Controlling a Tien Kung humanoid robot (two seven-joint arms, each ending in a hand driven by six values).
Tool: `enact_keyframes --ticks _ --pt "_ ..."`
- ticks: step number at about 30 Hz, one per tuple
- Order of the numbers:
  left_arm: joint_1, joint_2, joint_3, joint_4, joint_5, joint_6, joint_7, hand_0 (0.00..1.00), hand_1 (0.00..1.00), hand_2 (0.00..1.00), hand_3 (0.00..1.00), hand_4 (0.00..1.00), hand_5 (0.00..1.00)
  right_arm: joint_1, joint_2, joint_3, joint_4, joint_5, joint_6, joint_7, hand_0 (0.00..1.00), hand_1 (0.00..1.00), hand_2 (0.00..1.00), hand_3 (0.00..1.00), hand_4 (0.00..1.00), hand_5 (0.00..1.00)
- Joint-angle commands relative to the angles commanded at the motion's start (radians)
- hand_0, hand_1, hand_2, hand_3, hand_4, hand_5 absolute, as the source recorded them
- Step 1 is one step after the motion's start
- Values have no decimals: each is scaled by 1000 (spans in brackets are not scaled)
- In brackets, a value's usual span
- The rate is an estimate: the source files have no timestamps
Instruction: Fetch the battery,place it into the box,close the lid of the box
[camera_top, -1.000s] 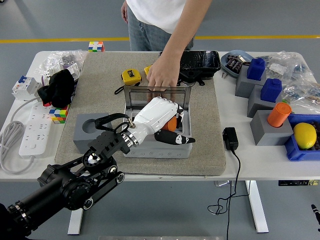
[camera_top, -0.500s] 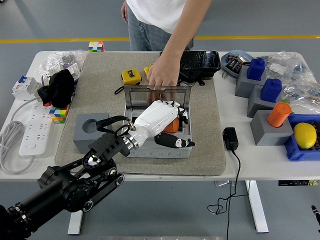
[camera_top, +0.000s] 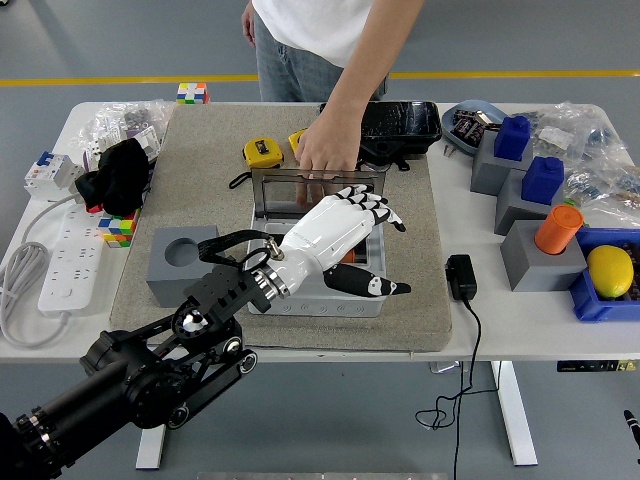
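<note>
Left hand (camera_top: 340, 235) hovers open-fingered over the grey box (camera_top: 318, 297), probably hiding the battery; a person's hand (camera_top: 328, 150) holds the upright lid (camera_top: 315, 188).

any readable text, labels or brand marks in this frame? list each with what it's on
None can be read.
Yellow tape measure: dark face label, too small.
Breaker: markings blurred.
Power strip: no legible print.
Black case: nothing legible.

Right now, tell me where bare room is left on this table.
Free: the mat between the black cloth bundle and the yellow tape measure; the white strip right of the charger. Crowded: the box, under the left hand and the person's hand; the right-side blocks.
</note>
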Motion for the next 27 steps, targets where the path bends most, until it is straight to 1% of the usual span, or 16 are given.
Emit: enact_keyframes --ticks 2,3,6,8,9,12,14,15,19,20,21,23,25,26,27 --pt "0 2 -3 -15 -8 -18 2 736 668 614 600 998 726 1 0 -1 0 1 0 0 877 879 835 869 998 998" --pt "-1 3 -5 -22 -14 -30 2 506 520 543 517 998 766 1 1 2 0 0 0 0 877 879 835 868 998 998" --pt "-1 6 -6 -38 -24 -48 3 506 520 543 517 998 766 2 1 2 0 1 0 0 877 879 835 868 998 998" --pt "0 10 -10 -57 -28 -82 17 506 520 543 517 998 766 2 1 4 0 1 0 1 877 879 835 868 998 998" --pt "1 12 -11 -63 -28 -92 21 378 392 525 530 998 833 3 1 4 0 2 0 1 878 878 835 868 998 998" --pt "3 21 -21 -95 -21 -163 56 378 392 525 530 998 833 2 3 5 0 3 0 2 878 878 835 868 998 998" --pt "4 29 -30 -118 -19 -219 78 378 392 525 530 998 833 1 3 7 0 3 -1 2 878 878 835 868 998 998" --pt "5 33 -34 -128 -23 -232 81 414 460 541 545 998 858 1 4 9 0 2 -1 2 877 877 835 869 998 998" --pt "10 48 -55 -179 -57 -270 92 414 460 541 545 998 858 0 5 11 0 4 -1 2 877 877 835 869 998 998" --pt "10 58 -57 -203 -92 -299 107 414 460 541 545 998 858 0 6 12 0 4 -1 2 877 877 835 869 998 998" --pt "10 64 -59 -221 -124 -325 121 349 426 545 553 998 865 0 6 13 0 4 -1 2 875 877 835 869 998 998" --pt "9 76 -65 -263 -200 -396 164 349 426 545 553 998 865 0 6 14 0 4 -1 2 875 877 835 869 998 998" --pt "9 86 -86 -311 -276 -473 228 349 426 545 553 998 865 1 6 14 0 6 -1 3 875 877 835 869 998 998" --pt "10 88 -100 -330 -315 -512 258 349 426 545 553 998 865 1 6 14 0 7 -1 3 875 877 835 869 998 998" --pt "12 87 -115 -348 -360 -557 288 441 622 622 619 998 850 2 6 13 0 7 -1 3 875 877 835 868 998 998"
